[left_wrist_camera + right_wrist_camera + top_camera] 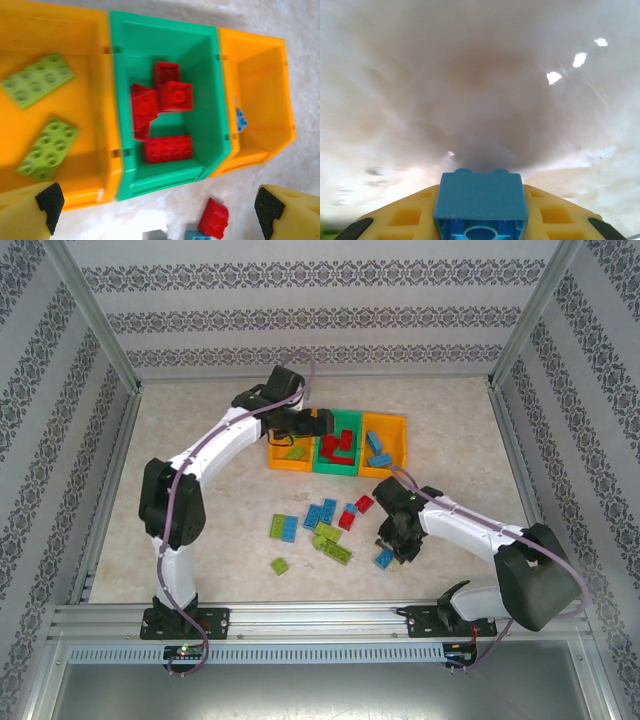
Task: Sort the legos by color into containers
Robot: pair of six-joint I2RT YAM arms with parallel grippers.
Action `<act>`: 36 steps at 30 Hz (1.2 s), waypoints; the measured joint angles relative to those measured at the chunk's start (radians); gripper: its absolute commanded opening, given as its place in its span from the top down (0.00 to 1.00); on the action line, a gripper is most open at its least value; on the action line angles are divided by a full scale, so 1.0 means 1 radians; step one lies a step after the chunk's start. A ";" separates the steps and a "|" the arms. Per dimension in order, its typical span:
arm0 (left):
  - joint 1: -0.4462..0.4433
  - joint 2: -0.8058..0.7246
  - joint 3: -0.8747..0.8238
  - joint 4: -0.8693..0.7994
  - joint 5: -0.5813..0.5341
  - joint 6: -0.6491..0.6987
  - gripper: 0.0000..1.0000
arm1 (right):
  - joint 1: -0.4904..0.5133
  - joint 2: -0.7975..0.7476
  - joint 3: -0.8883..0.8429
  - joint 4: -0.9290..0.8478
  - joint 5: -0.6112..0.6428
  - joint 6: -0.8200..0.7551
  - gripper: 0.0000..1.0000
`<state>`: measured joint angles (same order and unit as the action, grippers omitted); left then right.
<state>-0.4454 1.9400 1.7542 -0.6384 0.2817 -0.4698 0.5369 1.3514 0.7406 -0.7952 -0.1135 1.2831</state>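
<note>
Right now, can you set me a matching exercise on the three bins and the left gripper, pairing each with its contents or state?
Column one:
1. left orange bin
2. green bin
3. right orange bin
4. left gripper

Column two:
A. red bricks inside
B. open, above the bins
C. blue bricks inside
D. lime green bricks inside

Pairs: 1-D, 2-A, 3-C, 4-B.

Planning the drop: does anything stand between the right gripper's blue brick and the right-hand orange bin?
Nothing visible does. Bare table lies between the blue brick and the right orange bin; loose red bricks lie left of that path.
</note>
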 measured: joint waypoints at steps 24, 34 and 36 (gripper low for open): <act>0.069 -0.183 -0.271 -0.063 -0.145 0.043 0.01 | -0.321 0.594 0.905 0.065 0.171 -0.571 0.64; 0.067 -0.237 -0.472 -0.157 -0.110 0.013 0.08 | -0.321 0.735 1.030 0.016 0.173 -0.647 0.43; 0.065 -0.263 -0.501 -0.167 -0.097 0.003 0.10 | -0.321 0.737 1.031 0.010 0.173 -0.654 0.41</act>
<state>-0.3801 1.6772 1.2533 -0.8059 0.1848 -0.4671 0.2157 2.0888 1.7718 -0.7849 0.0593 0.6289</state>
